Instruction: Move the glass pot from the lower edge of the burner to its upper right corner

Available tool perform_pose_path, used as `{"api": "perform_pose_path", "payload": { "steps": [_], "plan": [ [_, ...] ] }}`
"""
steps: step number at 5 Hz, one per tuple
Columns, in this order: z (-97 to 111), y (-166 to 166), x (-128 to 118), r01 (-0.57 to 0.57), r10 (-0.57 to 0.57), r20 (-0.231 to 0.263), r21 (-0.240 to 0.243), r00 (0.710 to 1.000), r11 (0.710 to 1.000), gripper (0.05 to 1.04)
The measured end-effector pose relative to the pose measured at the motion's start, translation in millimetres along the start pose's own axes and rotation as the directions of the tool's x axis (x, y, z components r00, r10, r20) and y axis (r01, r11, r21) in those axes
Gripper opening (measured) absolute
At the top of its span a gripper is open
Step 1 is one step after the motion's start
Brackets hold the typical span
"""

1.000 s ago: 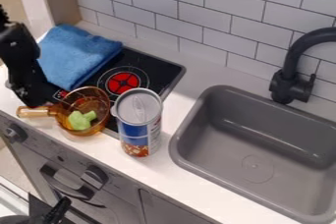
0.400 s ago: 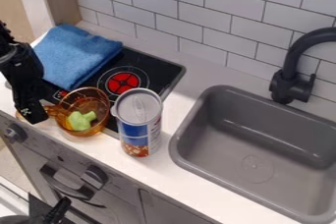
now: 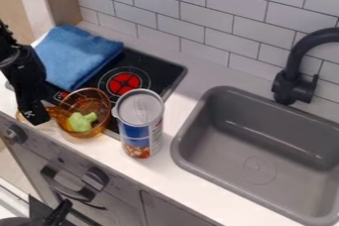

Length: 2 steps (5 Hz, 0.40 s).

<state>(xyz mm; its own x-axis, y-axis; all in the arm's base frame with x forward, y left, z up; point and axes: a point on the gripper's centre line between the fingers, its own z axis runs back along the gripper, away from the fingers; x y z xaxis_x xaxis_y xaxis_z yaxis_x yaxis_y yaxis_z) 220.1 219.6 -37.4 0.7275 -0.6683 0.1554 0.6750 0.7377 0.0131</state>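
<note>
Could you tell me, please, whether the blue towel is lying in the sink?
No, the blue towel is lying on the black stove, to the left of the sink.

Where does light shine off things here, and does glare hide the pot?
In the camera view, a pale sheen shows on the can's lid and inside the sink; glare does not hide the amber glass pot, and the green piece shows inside.

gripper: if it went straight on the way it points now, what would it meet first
The gripper would likely meet the pot handle first, though depth is unclear and they may already touch.
</note>
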Motion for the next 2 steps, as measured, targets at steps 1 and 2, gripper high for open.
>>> {"api": "perform_pose_path", "payload": {
  "steps": [1,2],
  "plan": [
    [-3.6,-0.3,0.5,0.01,-0.01,-0.012,0.025,1.0,1.0,1.001],
    [-5.2,0.1,0.3,0.012,-0.011,-0.018,0.04,1.0,0.999,1.001]
  ]
}}
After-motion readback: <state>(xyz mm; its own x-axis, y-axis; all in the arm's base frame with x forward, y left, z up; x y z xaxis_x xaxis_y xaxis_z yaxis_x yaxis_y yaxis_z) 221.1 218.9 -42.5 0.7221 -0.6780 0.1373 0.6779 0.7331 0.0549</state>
